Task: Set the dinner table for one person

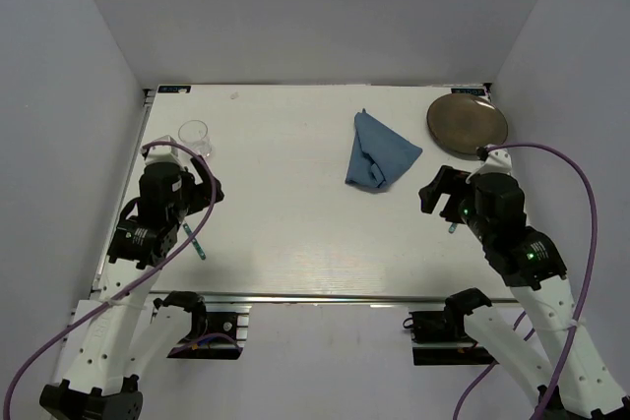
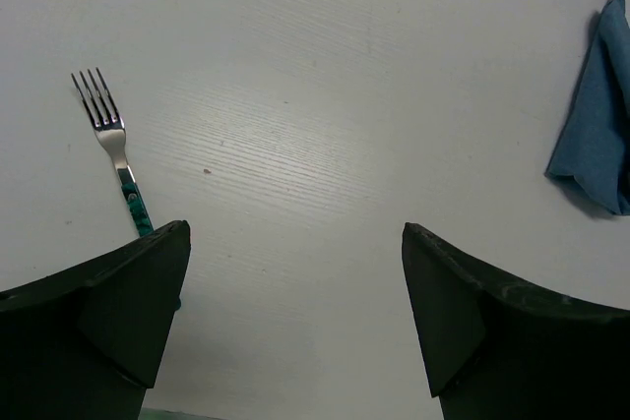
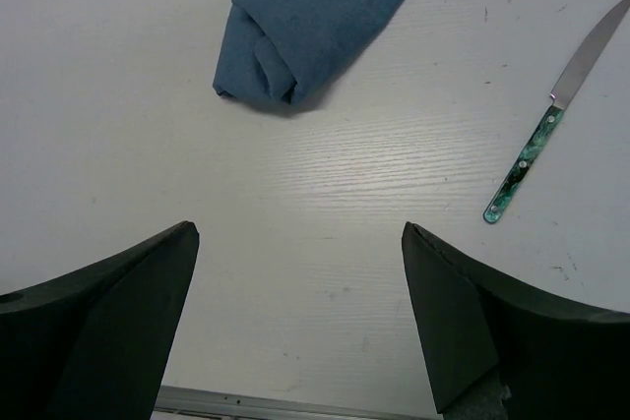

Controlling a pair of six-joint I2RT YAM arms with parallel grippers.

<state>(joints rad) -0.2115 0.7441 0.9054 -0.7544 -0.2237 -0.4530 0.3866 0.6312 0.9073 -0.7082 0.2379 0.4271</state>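
Dinner table (image 1: 295, 243): this white worktop fills the middle of the top view, and we judge nothing on it is arranged yet.
Risk, fork (image 2: 110, 140): it lies flat at the left of the left wrist view, so a shallow pinch could skid it away.
Risk, glass (image 1: 195, 135): it stands at the upper left of the top view, where a careless sweep could tip it.
Left hand (image 2: 295, 233): spread wide, holding nothing.
Right hand (image 3: 300, 228): spread wide and empty, with the knife (image 3: 551, 115) lying apart at the right.

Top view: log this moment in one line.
left end effector open, empty | right end effector open, empty | table: glass, fork left; napkin, plate, knife right | no setting arranged
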